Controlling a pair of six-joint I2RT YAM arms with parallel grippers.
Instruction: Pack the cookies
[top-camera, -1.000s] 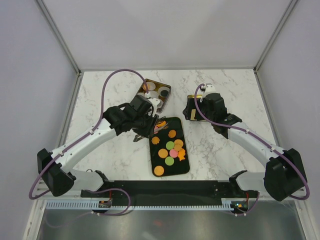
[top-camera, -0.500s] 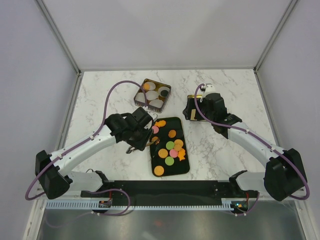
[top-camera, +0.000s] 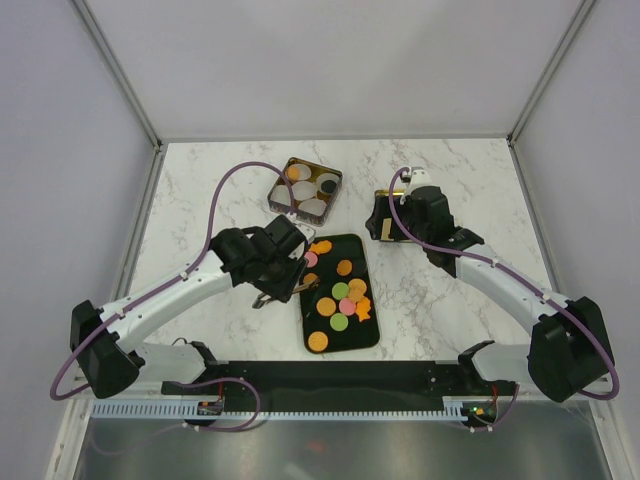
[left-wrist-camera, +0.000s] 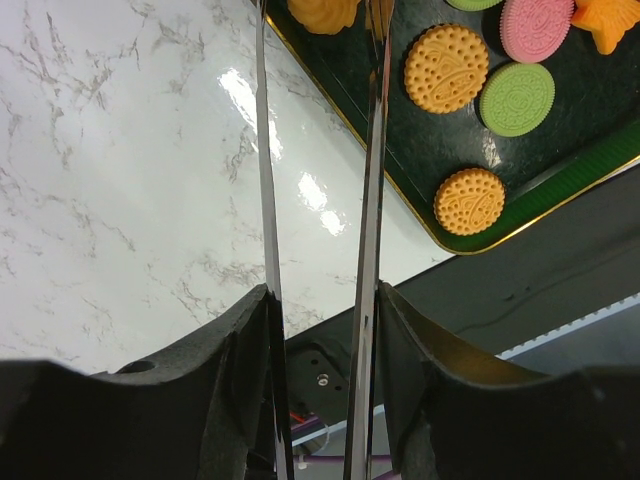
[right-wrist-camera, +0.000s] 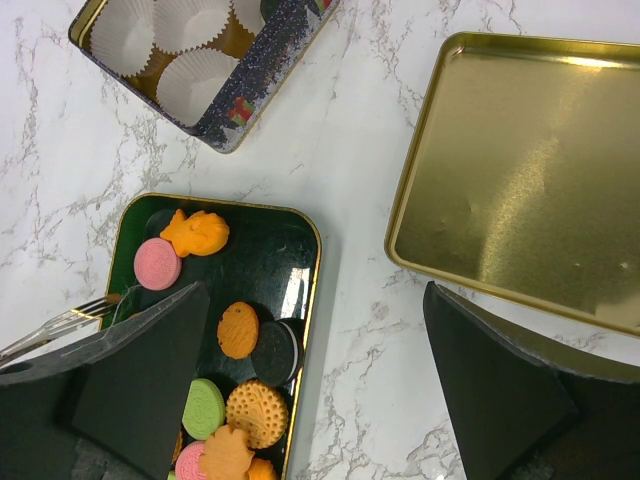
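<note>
Item: pick-up step in hand — left tool (top-camera: 300, 277), blades part-spread and holding nothing, is hovering at nine o'clock of the black tray (top-camera: 368, 336) carrying the cookies (top-camera: 340, 298); next move is calling for closing on one cookie; right tool (right-wrist-camera: 300, 390) is standing wide.

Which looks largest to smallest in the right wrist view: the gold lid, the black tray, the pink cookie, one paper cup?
1. Gold lid, largest, though cut off by the frame edge.
2. Black tray, partly hidden by a finger.
3. Paper cup.
4. Pink cookie, smallest.
</note>
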